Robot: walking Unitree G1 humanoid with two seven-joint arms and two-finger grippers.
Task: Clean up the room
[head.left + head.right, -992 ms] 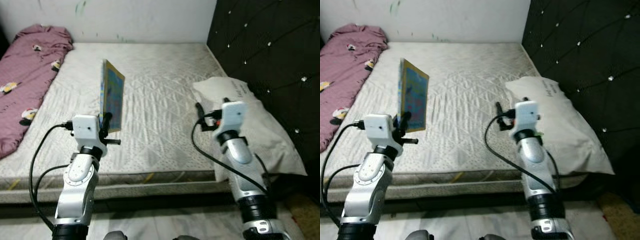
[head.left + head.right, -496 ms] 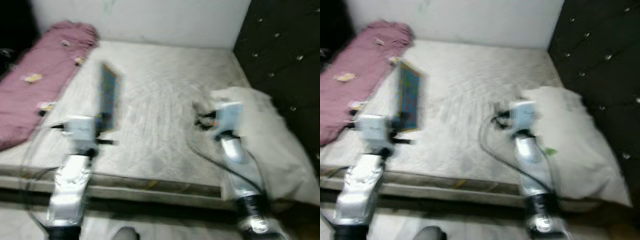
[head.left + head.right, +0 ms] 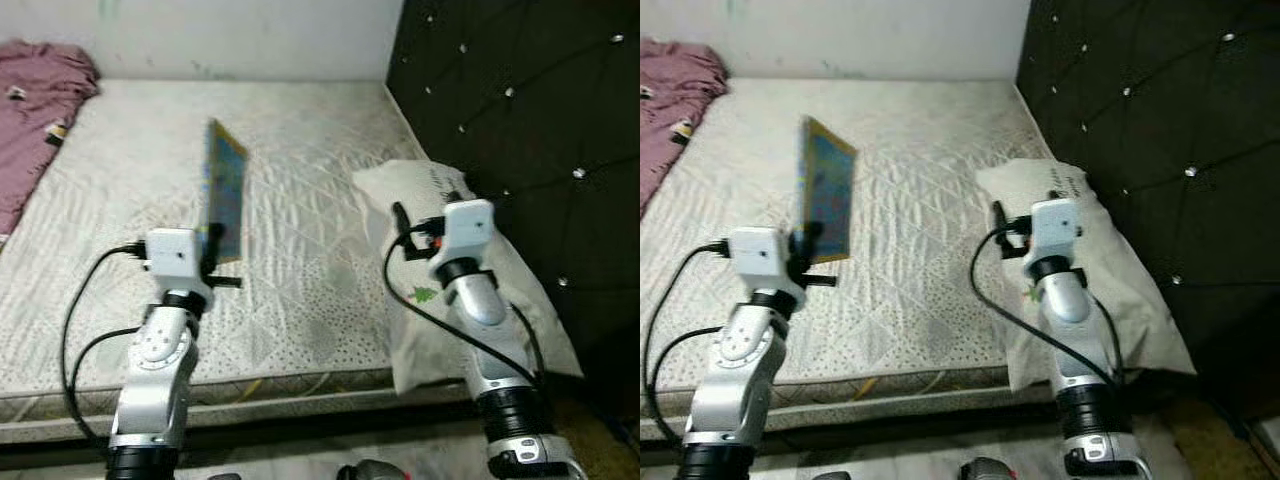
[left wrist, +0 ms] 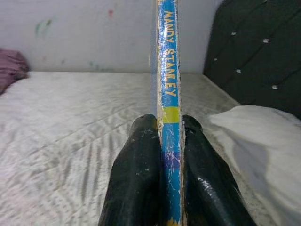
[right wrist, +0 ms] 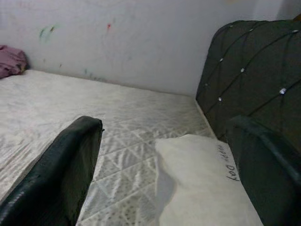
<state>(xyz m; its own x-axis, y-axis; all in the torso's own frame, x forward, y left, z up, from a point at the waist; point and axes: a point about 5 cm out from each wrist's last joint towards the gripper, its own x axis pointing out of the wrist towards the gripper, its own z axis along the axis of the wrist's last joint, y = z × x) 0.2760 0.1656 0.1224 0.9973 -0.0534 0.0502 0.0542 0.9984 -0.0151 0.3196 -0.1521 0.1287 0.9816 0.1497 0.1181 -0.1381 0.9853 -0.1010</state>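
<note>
My left gripper (image 3: 212,243) is shut on a thin blue book (image 3: 224,190) and holds it upright above the near part of the mattress (image 3: 290,150). In the left wrist view the book's spine (image 4: 168,94) reads "MANDY STANLEY" and is clamped between both black fingers (image 4: 136,174). My right gripper (image 3: 402,228) is open and holds nothing; it hovers over the near edge of a white pillow (image 3: 440,200) on the right side of the bed. The right wrist view shows its two fingers (image 5: 70,165) spread wide, with the pillow (image 5: 202,183) between them.
A crumpled pink blanket (image 3: 35,100) lies at the far left of the bed. A black tufted headboard (image 3: 520,120) stands along the right side. A white wall (image 3: 220,35) closes the far end. The mattress front edge (image 3: 280,385) is just ahead of me.
The camera has swung to the right, so the pink blanket has slid toward the left edge and more headboard shows. Both grippers keep their pose; the book is still held.
</note>
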